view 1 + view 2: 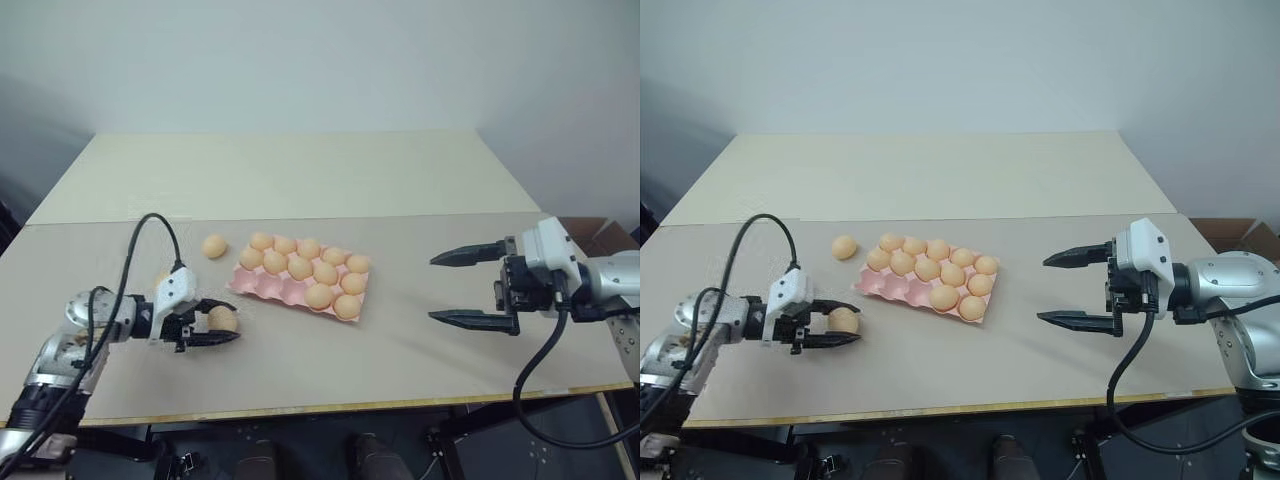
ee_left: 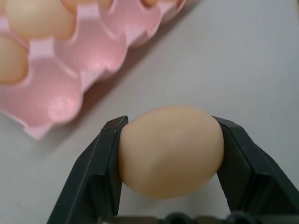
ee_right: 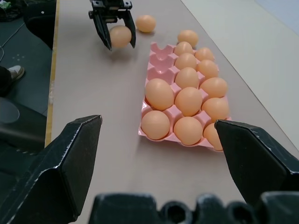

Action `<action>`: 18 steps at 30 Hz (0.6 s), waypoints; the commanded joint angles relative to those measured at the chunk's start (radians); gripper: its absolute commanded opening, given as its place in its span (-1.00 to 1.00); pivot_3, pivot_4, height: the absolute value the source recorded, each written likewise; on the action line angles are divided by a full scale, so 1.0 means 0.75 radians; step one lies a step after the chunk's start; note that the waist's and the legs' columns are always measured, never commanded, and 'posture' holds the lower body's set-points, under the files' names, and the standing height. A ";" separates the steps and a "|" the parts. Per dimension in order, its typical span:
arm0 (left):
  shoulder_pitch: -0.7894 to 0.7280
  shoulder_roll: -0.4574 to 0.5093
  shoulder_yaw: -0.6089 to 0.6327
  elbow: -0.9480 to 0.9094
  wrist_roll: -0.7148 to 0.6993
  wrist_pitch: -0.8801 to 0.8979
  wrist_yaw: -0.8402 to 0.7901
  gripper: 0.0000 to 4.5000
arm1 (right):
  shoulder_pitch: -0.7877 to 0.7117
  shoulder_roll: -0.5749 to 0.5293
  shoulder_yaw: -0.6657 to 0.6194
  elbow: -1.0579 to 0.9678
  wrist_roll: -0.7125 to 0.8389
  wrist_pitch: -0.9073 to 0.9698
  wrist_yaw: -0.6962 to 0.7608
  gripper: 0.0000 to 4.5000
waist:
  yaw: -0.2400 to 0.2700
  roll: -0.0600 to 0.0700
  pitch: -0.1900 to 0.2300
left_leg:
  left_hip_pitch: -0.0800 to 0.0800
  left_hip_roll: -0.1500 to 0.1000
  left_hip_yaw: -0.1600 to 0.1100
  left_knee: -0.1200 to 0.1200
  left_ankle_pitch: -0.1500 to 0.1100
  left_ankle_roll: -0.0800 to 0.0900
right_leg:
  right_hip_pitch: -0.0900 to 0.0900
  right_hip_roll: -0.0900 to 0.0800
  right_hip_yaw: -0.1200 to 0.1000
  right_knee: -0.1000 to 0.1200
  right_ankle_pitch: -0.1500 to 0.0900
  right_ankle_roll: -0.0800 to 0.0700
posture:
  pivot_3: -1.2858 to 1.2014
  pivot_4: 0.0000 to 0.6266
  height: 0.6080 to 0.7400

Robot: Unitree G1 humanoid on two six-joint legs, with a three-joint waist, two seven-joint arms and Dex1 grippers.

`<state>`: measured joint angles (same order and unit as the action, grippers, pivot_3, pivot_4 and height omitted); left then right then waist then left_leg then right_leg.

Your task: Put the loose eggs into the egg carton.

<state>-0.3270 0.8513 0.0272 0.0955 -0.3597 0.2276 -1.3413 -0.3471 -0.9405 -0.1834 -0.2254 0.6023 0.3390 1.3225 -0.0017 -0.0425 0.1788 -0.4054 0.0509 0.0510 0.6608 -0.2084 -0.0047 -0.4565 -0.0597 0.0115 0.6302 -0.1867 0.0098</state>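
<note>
Head views first: pale pink egg carton (image 1: 300, 281) sitting mid-table on the beige table (image 1: 330, 180), angled a bit, mostly filled with orange-tan eggs; front-left cups bare. One loose egg (image 1: 214, 246) lying on the table just off the carton's far-left corner, not touching it. Second loose egg, the gripped egg (image 1: 222, 319), down near the carton's near-left end, sandwiched between the two black fingers of the left gripper (image 1: 218, 325). Whether lifted or resting on the table, can't tell from here. Over on the right, well apart from the carton, right gripper (image 1: 472, 287) hanging above the table with fingers spread wide, nothing between them, pointing toward the carton.

Left wrist view: gripped egg (image 2: 170, 150) clamped snug, both black fingers (image 2: 105, 172) pressed flat against its sides. Empty pink cups of the carton (image 2: 88, 60) just beyond, a couple of filled ones at the edge.

Right wrist view: two big black fingers (image 3: 65, 163) wide apart and empty, carton (image 3: 159, 63) between them farther off, twelve eggs seated, a few cups at the far end bare. Beyond that, left gripper (image 3: 115, 37) closed round its egg, with the free egg (image 3: 145, 23) just beside it on the table.
</note>
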 commanded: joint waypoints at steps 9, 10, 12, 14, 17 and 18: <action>-0.217 -0.304 -0.109 -0.052 0.100 -0.018 0.306 0.08 | -0.055 0.027 -0.015 -0.024 -0.002 -0.030 -0.048 1.00 | 0.012 -0.001 0.000 | 0.000 -0.002 0.000 0.001 0.000 0.000 | 0.001 0.000 0.002 0.000 0.001 0.002 | 0.03 -0.52 1.00; -0.234 -0.322 -0.124 -0.034 0.118 -0.022 0.319 0.08 | -0.051 0.028 -0.019 -0.030 -0.001 -0.030 -0.052 1.00 | 0.012 -0.001 0.000 | 0.000 -0.002 0.000 0.001 0.000 0.000 | 0.001 0.000 0.002 0.000 0.002 0.002 | 0.03 -0.52 1.00; -0.261 -0.339 -0.152 0.002 0.154 -0.046 0.328 0.08 | -0.045 0.027 -0.028 -0.039 0.002 -0.029 -0.058 1.00 | 0.009 -0.001 -0.001 | 0.000 -0.002 0.000 0.002 0.000 0.000 | 0.001 0.000 0.002 0.000 0.002 0.002 | 0.03 -0.52 1.00; -0.295 -0.361 -0.170 0.048 0.178 -0.068 0.342 0.08 | -0.036 0.026 -0.037 -0.045 0.002 -0.032 -0.064 1.00 | 0.007 -0.001 -0.001 | 0.000 -0.002 0.000 0.002 0.000 0.000 | 0.001 0.001 0.002 0.000 0.002 0.002 | 0.03 -0.52 1.00; -0.339 -0.389 -0.176 0.093 0.182 -0.061 0.352 0.23 | -0.022 0.026 -0.043 -0.056 0.000 -0.035 -0.077 1.00 | 0.006 -0.001 -0.001 | 0.000 -0.002 0.000 0.002 0.000 0.000 | 0.001 0.001 0.002 0.000 0.002 0.002 | 0.03 -0.52 1.00; -0.349 -0.392 -0.175 0.097 0.176 -0.049 0.347 0.39 | -0.017 0.027 -0.046 -0.060 0.001 -0.036 -0.081 1.00 | 0.006 -0.001 -0.001 | 0.000 -0.002 0.000 0.002 0.000 0.000 | 0.001 0.001 0.002 0.000 0.002 0.002 | 0.03 -0.52 1.00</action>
<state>-0.5609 0.5575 -0.1072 0.1740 -0.2238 0.1964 -1.0814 -0.3607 -0.9160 -0.1775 -0.2370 0.5940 0.3345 1.2680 0.0027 -0.0433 0.1784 -0.4056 0.0494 0.0509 0.6620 -0.2083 -0.0045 -0.4554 -0.0592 0.0131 0.6300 -0.1850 0.0115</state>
